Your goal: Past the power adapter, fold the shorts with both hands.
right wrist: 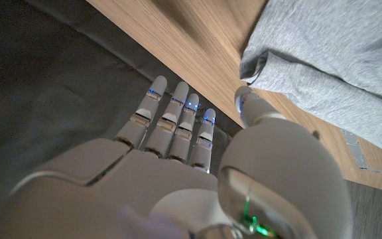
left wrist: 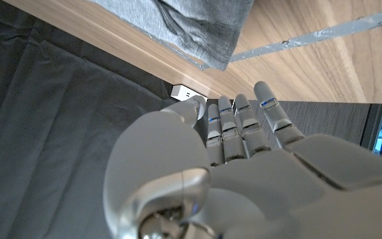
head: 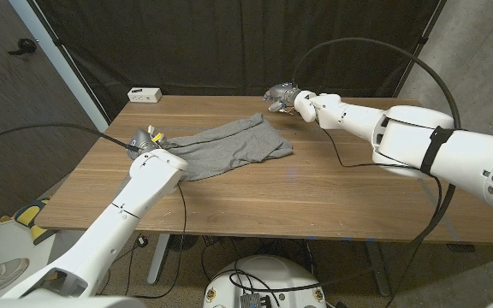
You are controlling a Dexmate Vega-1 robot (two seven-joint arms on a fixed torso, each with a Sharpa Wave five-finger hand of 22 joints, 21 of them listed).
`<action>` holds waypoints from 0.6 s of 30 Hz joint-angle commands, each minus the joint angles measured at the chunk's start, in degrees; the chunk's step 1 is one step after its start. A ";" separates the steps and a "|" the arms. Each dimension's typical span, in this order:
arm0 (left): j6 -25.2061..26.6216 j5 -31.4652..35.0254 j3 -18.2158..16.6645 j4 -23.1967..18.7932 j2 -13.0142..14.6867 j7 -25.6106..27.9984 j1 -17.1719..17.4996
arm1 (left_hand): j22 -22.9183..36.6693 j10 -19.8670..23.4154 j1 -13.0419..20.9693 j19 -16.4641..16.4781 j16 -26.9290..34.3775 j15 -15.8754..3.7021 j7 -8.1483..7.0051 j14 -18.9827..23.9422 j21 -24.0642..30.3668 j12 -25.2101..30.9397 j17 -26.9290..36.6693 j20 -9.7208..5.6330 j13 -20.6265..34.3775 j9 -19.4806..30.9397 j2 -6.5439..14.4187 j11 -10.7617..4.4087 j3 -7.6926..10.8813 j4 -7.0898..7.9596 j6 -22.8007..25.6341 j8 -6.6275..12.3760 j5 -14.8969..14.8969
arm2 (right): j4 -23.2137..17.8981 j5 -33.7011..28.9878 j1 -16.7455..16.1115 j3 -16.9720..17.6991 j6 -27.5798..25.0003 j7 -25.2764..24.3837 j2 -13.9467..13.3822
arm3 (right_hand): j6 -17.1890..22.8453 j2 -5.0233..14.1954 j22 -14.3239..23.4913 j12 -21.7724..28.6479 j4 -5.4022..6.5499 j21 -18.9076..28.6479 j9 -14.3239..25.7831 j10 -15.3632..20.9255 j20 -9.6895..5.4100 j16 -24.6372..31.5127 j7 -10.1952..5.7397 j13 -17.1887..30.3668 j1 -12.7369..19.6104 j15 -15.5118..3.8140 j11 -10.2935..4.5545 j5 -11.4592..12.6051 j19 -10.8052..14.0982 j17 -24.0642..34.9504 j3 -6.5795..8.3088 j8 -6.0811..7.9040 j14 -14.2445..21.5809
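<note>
Grey shorts lie spread and rumpled across the middle of the wooden table. My left hand hovers at their left end, fingers stretched out and holding nothing; the left wrist view shows the hand, the shorts' hem and the white power adapter beyond the fingertips. My right hand is at the shorts' far right corner near the table's back edge. In the right wrist view this hand has straight fingers, nothing in it, and grey cloth just past the thumb.
The white power adapter sits at the table's far left corner. A black curtain hangs behind the table. Black cables trail from both arms over the tabletop. Bare wood stretches along the near side.
</note>
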 commanded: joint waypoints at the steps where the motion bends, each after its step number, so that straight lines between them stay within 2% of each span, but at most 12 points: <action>1: -1.31 3.25 0.37 -8.10 3.16 -0.22 4.93 | -0.19 -0.24 -0.95 -0.69 -0.20 0.07 -0.59 -0.42 0.48 -0.05 -0.15 0.10 0.11 -0.39 -0.30 -0.24 -0.57 0.15 0.45 0.05 -0.27 | -23.69 -4.72 -6.62 9.73 -5.60 1.53 -11.08 | 2.00 2.31 0.13 -0.21 1.39 0.09 0.03 0.42 0.17 0.26 0.59 -0.17 -1.04 -5.50 0.51 0.51 0.33 -0.13 0.33 0.76 0.24; 2: -1.48 3.68 0.70 -8.57 3.81 -0.44 5.19 | -0.32 -0.26 -1.59 -0.87 -0.24 -0.03 -0.72 -0.35 0.51 -0.01 -0.29 -0.04 0.07 -0.66 -0.93 -0.43 -1.16 0.27 0.69 0.06 -0.39 | -24.68 -5.11 -7.27 10.45 -5.60 1.32 -11.65 | 2.13 2.42 0.13 -0.16 1.43 0.14 0.02 0.59 0.14 0.26 0.66 -0.19 -1.09 -5.48 0.56 0.50 0.45 -0.18 0.37 0.80 0.29; 3: -2.78 4.34 1.10 -9.41 5.08 -0.71 6.00 | -0.62 0.01 -2.95 -0.68 -0.33 -0.17 -0.89 -0.27 0.72 0.15 -0.57 -0.27 -0.01 -1.18 -2.15 -0.57 -2.47 0.47 1.14 0.09 -0.63 | -28.27 -4.14 -9.09 12.29 -6.22 1.72 -13.59 | 2.52 2.50 0.13 -0.12 1.41 0.18 0.02 0.74 0.11 0.30 0.68 -0.24 -1.15 -5.40 0.60 0.49 0.57 -0.29 0.43 0.93 0.49; 4: -2.91 4.50 1.09 -9.42 5.10 -0.85 6.06 | -0.96 0.03 -4.41 -0.61 -0.45 -0.49 -1.19 -0.18 0.85 0.20 -0.90 -0.76 -0.10 -1.73 -3.41 -0.83 -3.88 0.61 1.40 0.05 -0.83 | -28.39 -4.49 -9.37 12.82 -6.34 2.03 -13.51 | 2.92 2.49 0.12 -0.04 1.34 0.20 0.01 1.02 0.11 0.34 0.72 -0.29 -1.19 -5.33 0.77 0.47 0.64 -0.43 0.49 1.06 0.78; 5: -3.72 5.19 1.61 -10.20 6.36 -1.18 6.69 | -1.09 0.00 -4.92 -0.64 -0.55 -0.55 -1.27 -0.25 0.87 0.21 -1.03 -0.93 -0.13 -1.92 -3.80 -0.93 -4.32 0.68 1.50 0.04 -0.86 | -30.95 -4.39 -11.01 14.12 -6.47 1.28 -14.95 | 3.26 2.51 0.12 -0.02 1.33 0.23 0.00 1.11 0.15 0.35 0.81 -0.33 -1.27 -5.24 0.78 0.45 0.70 -0.51 0.51 1.17 0.86; 7: -4.13 5.99 2.10 -10.98 7.38 -1.64 7.21 | -1.39 0.09 -5.89 -0.83 -0.71 -0.76 -1.42 -0.30 0.85 0.26 -1.33 -1.19 -0.20 -2.34 -4.71 -1.08 -5.26 0.66 1.87 0.09 -0.94 | -33.49 -4.61 -12.93 15.78 -6.96 1.28 -16.14 | 3.95 2.58 0.11 0.01 1.33 0.25 -0.01 1.32 0.20 0.38 0.99 -0.41 -1.45 -5.24 0.90 0.40 0.77 -0.64 0.56 1.37 1.04; 13: -3.35 8.94 4.39 -12.82 10.34 -2.92 7.79 | -1.81 -0.60 -6.90 -1.91 -1.03 -0.57 -1.38 -1.00 0.49 0.02 -1.55 -1.13 -0.30 -2.88 -4.94 -1.25 -6.12 0.75 1.79 -0.04 -0.93 | -40.06 -7.02 -17.31 19.00 -7.93 1.97 -19.13 | 4.58 2.63 0.11 0.00 1.29 0.26 -0.03 1.48 0.30 0.36 1.29 -0.54 -1.69 -5.05 1.02 0.31 0.82 -0.83 0.64 1.49 1.12; 18: -3.18 11.29 6.01 -13.66 12.19 -3.83 8.26 | -2.17 -0.98 -7.35 -2.49 -1.26 -0.79 -2.03 -1.65 0.26 -0.08 -1.74 -1.36 -0.37 -3.31 -5.21 -1.55 -6.84 0.42 1.36 -0.25 -0.93 | -44.81 -7.25 -21.49 22.40 -8.29 1.22 -20.85 | 4.69 2.63 0.10 -0.05 1.23 0.26 -0.04 1.50 0.32 0.29 1.25 -0.62 -1.84 -4.95 0.98 0.25 0.82 -1.00 0.69 1.44 1.11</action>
